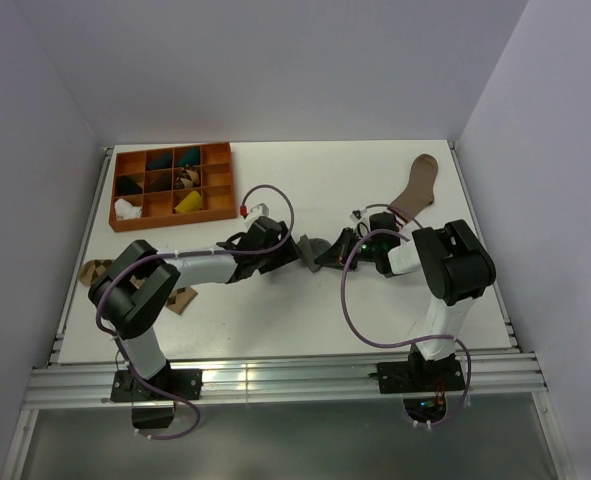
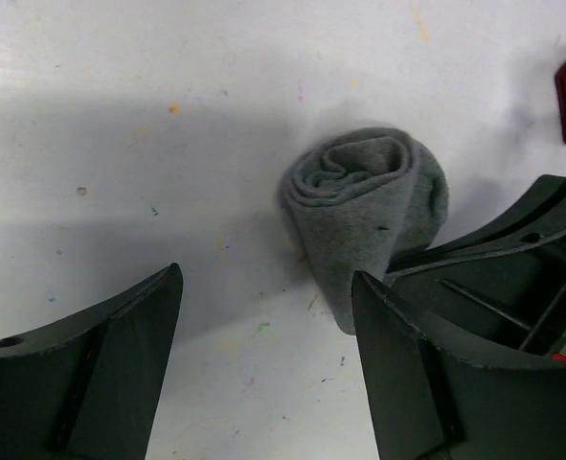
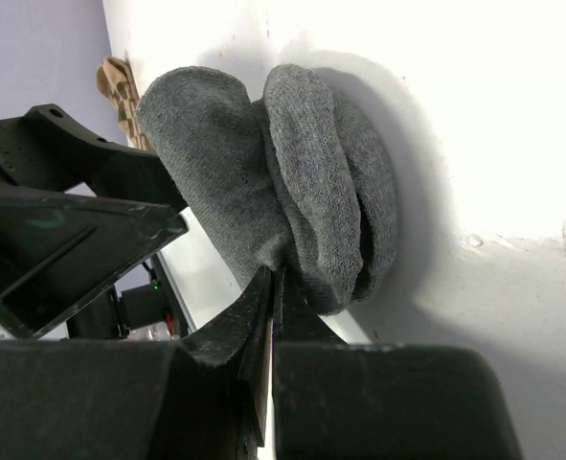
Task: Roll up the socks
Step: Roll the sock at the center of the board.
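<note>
My right gripper (image 3: pixel 273 280) is closed tight. Its jaws look to have nipped the loose outer edge of the grey sock (image 3: pixel 292 182) right at their tips. The rolled bundle sits just beyond those tips, lying on the table (image 3: pixel 474 115). I read that pinch as an anchor: it stops the wound layers springing apart while the other arm works.

My left gripper (image 2: pixel 266 278) stands wide apart and holds nothing. The roll lies just ahead of its fingers, nearer the finger (image 2: pixel 426 374) on the right of its wrist view than the other one. The spiral end faces that camera, and a tail of fabric hangs down towards that finger's tip. As far as I can tell, neither finger touches the fabric. Spread jaws in front of the roll suit a move to straddle it, or to take the cuff and fold it over the bundle.

Going by the tight spiral, I judge the rolling of this one nearly done, with only the end left to secure. The risk is that the roll loosens when my right lets go. A brown sock (image 1: pixel 415 188) lies well beyond the right fingers, out of play.
</note>
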